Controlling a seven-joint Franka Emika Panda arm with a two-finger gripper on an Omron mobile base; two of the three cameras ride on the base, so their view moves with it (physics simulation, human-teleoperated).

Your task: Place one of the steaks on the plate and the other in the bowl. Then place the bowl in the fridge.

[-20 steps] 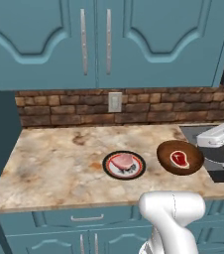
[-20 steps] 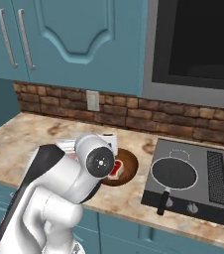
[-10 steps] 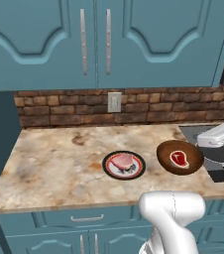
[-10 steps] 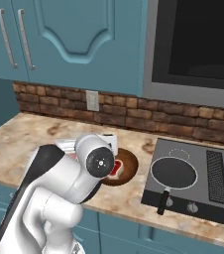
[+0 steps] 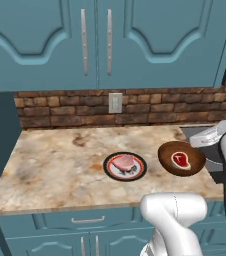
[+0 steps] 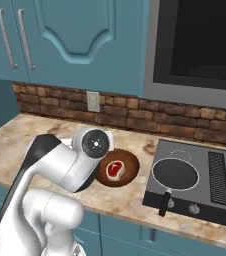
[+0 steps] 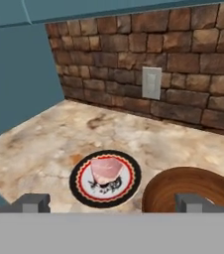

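In the left base view, the plate (image 5: 125, 166) sits near the middle of the marbled counter (image 5: 50, 165) with the pale pink steak (image 5: 123, 162) lying on it, and the brown bowl (image 5: 181, 158) stands just right of it, apart from it, holding the deep red steak (image 5: 180, 160). In the right base view, the bowl (image 6: 119, 167) with the red steak (image 6: 115, 169) rests left of the black stovetop (image 6: 205, 185), where a frying pan (image 6: 175, 175) lies; the arm's white wrist (image 6: 70, 162) covers the bowl's left edge. In the hand view, the gripper (image 7: 111, 202) hovers with its two fingertips (image 7: 32, 202) spread wide and empty, above the near edges of the plate (image 7: 105, 179) carrying the pink steak (image 7: 105, 168) and the bowl (image 7: 191, 187), with a brick wall (image 7: 148, 64) behind.
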